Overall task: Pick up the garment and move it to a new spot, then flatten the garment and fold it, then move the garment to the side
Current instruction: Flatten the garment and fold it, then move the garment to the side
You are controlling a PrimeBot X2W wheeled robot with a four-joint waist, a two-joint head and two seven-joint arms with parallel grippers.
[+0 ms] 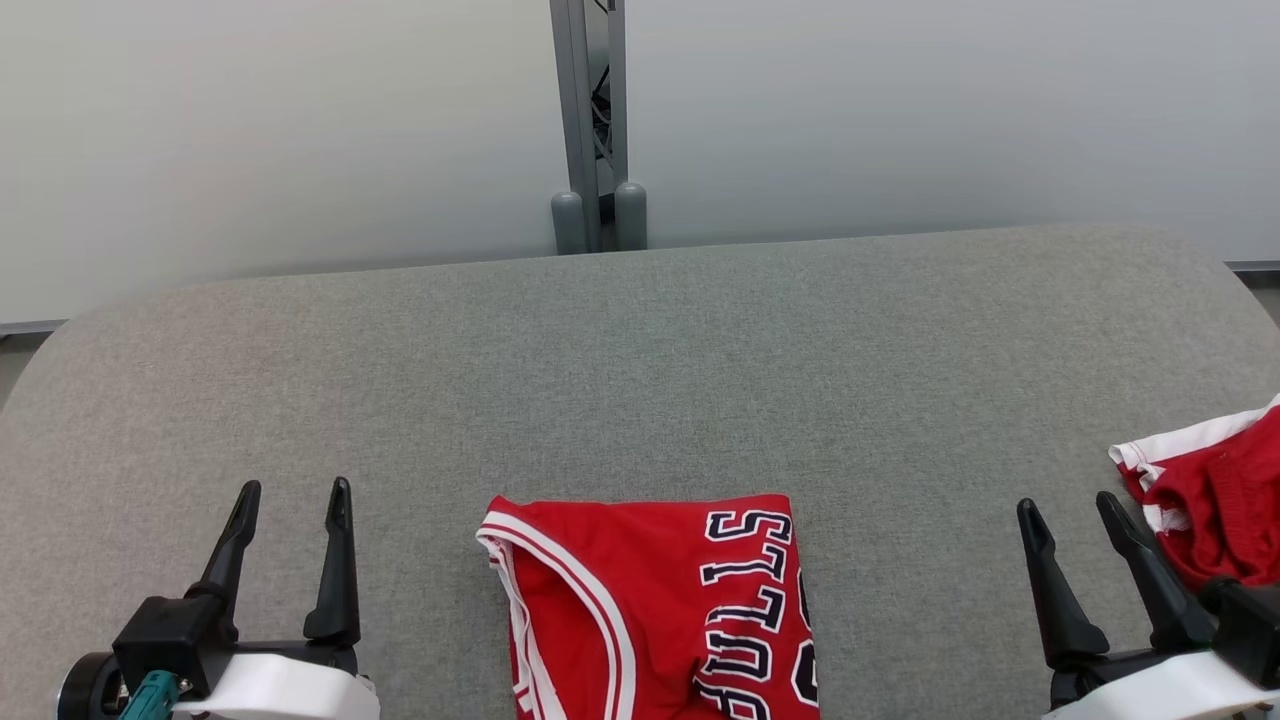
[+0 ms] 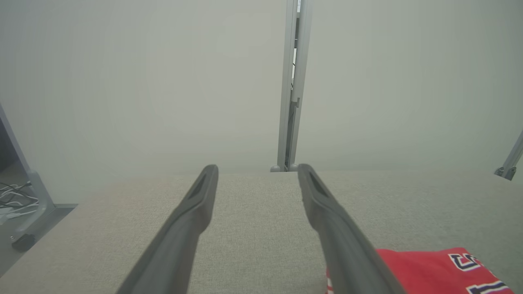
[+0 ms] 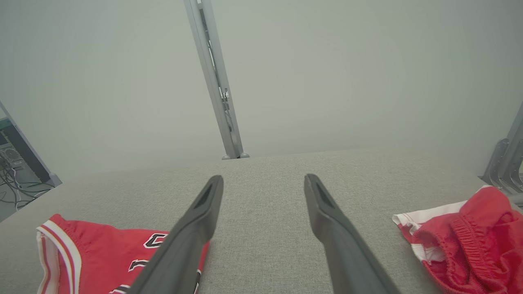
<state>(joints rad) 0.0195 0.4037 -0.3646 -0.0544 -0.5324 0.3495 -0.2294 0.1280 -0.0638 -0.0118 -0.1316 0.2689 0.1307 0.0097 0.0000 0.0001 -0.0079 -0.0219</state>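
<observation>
Garment: folded red jersey (image 1: 650, 610), 6 o'clock.
Grippers: left gripper (image 1: 295, 490), right gripper (image 1: 1070, 503) released.
Room: grey fabric tabletop (image 1: 640, 380), seemingly open, 12 o'clock.

Surface (image 1: 640, 350): grey woven cloth, matt, finely rough. Jersey (image 1: 650, 600), lower centre: red smooth knit, white trim. Shorts (image 1: 1215, 500), right edge: red cloth, gathered elastic. Left tool (image 1: 294, 485), right tool (image 1: 1067, 501): dark matt plastic. Post (image 1: 572, 120), top centre: grey metal.

One jersey (image 1: 650, 600), one shorts (image 1: 1215, 500) (two hands (image 1: 295, 487) (image 1: 1066, 501))
</observation>
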